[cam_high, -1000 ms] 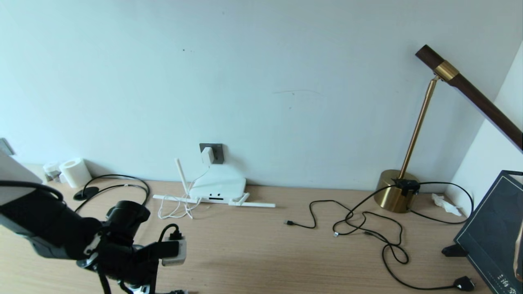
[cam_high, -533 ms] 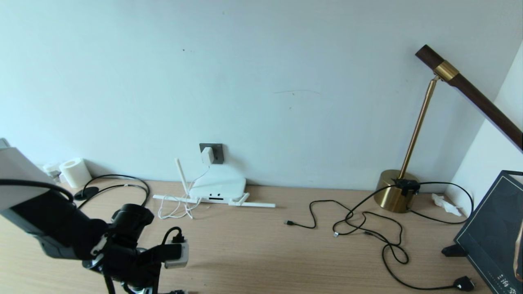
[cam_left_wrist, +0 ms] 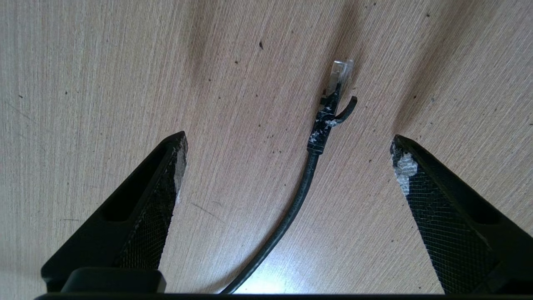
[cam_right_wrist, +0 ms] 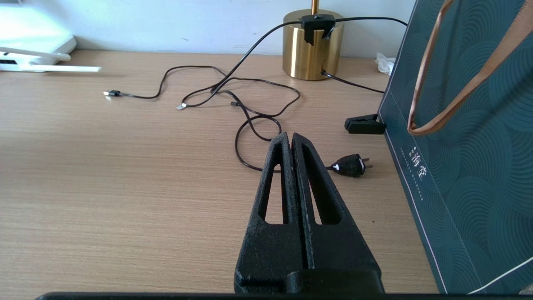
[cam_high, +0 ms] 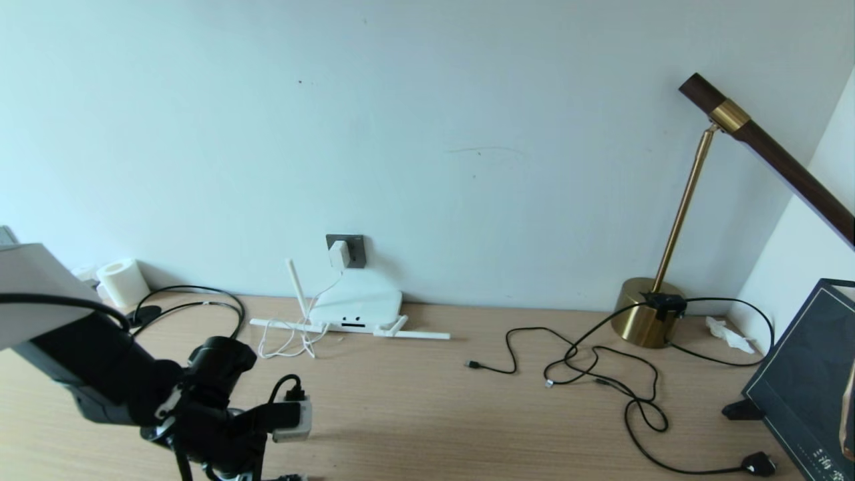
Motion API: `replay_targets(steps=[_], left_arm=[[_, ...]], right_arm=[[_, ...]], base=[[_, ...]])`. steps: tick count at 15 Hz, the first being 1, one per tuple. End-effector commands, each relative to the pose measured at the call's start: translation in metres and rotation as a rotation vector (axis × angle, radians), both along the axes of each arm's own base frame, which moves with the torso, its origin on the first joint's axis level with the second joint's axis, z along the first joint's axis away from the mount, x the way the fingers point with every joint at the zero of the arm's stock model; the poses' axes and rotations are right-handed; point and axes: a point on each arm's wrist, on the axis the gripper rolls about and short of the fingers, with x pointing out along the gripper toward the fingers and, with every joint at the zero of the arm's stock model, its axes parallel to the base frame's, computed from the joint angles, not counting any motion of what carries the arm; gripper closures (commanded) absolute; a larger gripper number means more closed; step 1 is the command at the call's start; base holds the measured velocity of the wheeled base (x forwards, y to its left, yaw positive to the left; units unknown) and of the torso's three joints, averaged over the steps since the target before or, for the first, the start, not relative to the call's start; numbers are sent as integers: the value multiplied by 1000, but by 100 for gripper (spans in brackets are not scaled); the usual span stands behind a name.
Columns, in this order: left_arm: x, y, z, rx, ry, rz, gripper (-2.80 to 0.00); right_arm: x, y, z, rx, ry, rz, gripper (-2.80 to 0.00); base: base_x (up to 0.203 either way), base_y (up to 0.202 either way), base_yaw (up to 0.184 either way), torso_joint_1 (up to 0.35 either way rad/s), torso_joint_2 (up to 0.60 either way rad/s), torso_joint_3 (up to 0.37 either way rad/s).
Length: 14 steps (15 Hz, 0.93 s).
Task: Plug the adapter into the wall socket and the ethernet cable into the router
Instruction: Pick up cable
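Left gripper spread wide above the ethernet cable on the desk

The cable's clear tip lies untouched between the 2 fingers. Adapter sits in the wall socket, above the router. Right gripper is pressed together, empty, near a dark bag.

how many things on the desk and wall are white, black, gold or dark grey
white: 4, the router, the adapter, the paper roll, the crumpled tissue
black: 3, the ethernet cable, the thin cables, the chunky plug
gold: 1, the lamp base
dark grey: 1, the wall socket
total: 9
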Motion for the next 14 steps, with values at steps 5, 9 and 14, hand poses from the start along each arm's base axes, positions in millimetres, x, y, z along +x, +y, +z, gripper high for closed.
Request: replay_targets(steps=[5,9,14], left_arm=[[1,0,-6,0,20,-7,0],[2,-1,-6,-23,19,-17,0],[-1,-1,-6,-26,26,-17,0]], right_arm=[[0,0,0,0,0,0,0],[0,0,0,0,0,0,0],[0,0,0,0,0,0,0]], base=[[0,0,0,0,0,0],[0,0,0,0,0,0],[0,0,0,0,0,0]])
